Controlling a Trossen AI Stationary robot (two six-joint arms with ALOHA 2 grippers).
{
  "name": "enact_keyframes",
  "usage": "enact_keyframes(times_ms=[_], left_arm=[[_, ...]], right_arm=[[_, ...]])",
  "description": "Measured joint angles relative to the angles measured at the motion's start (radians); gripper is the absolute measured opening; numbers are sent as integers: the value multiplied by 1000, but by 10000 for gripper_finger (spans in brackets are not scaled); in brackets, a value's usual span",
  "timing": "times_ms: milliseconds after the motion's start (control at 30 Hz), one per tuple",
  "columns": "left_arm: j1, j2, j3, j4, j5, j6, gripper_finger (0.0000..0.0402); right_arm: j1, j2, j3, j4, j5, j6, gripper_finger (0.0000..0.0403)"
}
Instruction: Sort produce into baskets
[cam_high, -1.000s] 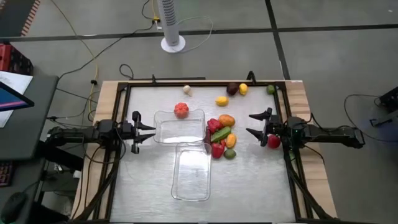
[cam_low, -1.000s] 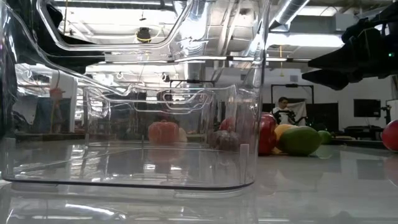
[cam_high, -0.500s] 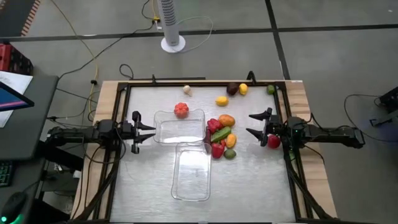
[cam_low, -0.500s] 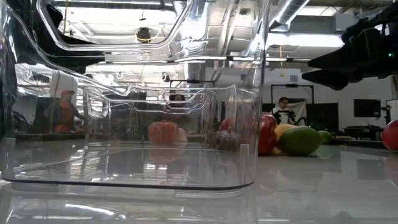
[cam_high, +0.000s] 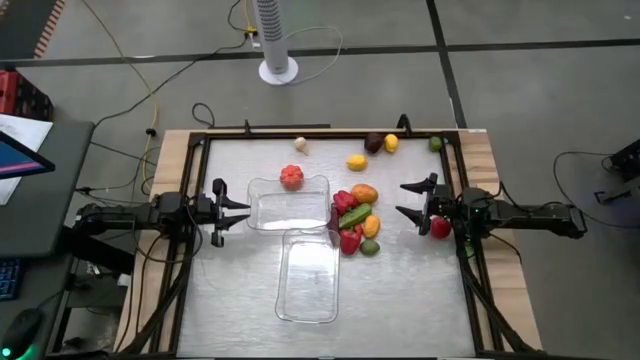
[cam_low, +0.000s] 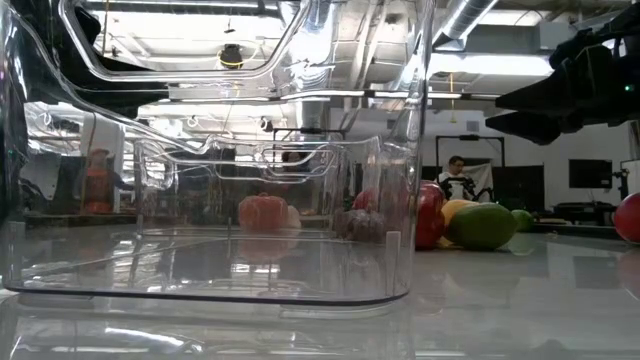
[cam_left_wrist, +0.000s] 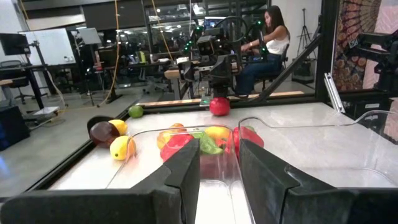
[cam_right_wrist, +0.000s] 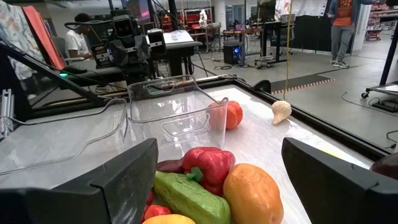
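Observation:
Two clear baskets lie mid-table: one set crosswise, the other running toward the near edge. A cluster of produce (red, orange, green and yellow pieces) lies just right of the crosswise basket. An orange-red piece lies by that basket's far wall. A whitish piece, a yellow one, a maroon one and a green one lie near the far edge. My left gripper is partly open and level at the left of the baskets, holding nothing. My right gripper stands open, level, right of the cluster, above a red piece.
A black frame rail runs around the table. A fan's round base stands on the floor beyond the far edge. Bare tabletop lies at the near left and near right. People sit in the room behind.

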Motion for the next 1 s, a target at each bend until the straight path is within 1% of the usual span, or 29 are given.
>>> enact_keyframes(times_ms=[900,1000], left_arm=[[0,0,0,0,0,-2,100],[0,0,0,0,2,-80,100]], right_arm=[[0,0,0,0,0,0,368],[0,0,0,0,0,0,368]])
